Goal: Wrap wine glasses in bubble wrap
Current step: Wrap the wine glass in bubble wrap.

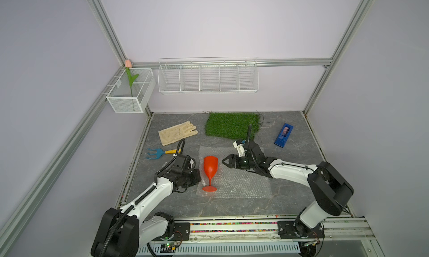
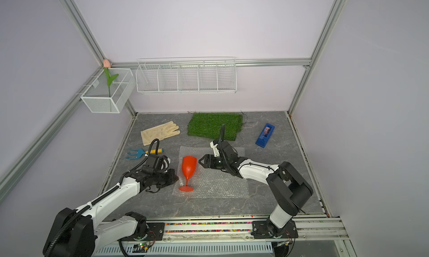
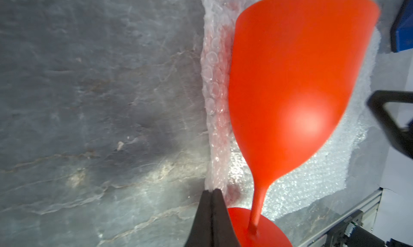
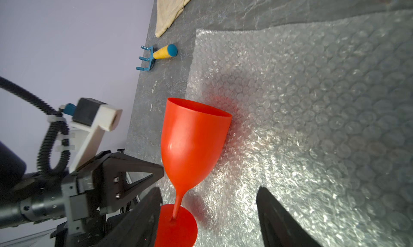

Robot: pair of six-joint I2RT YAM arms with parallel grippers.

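Observation:
A red-orange wine glass (image 1: 210,166) (image 2: 189,166) lies on its side near the left edge of the clear bubble wrap (image 1: 241,183) (image 2: 220,183), with its mouth toward the back wall and its foot toward the front. My left gripper (image 1: 198,176) (image 3: 211,191) sits low beside the stem. It is shut on the bubble wrap's left edge (image 3: 214,82), which is lifted against the cup (image 3: 290,78). My right gripper (image 1: 224,161) (image 4: 209,190) hovers open just right of the cup, above the wrap (image 4: 312,123), with nothing between its fingers.
A cream glove (image 1: 177,132) and a blue-and-yellow hand rake (image 1: 160,152) lie at the back left. A green turf mat (image 1: 232,125) lies behind the wrap, and a blue tape dispenser (image 1: 283,135) to the right. Wire baskets (image 1: 207,78) hang on the walls.

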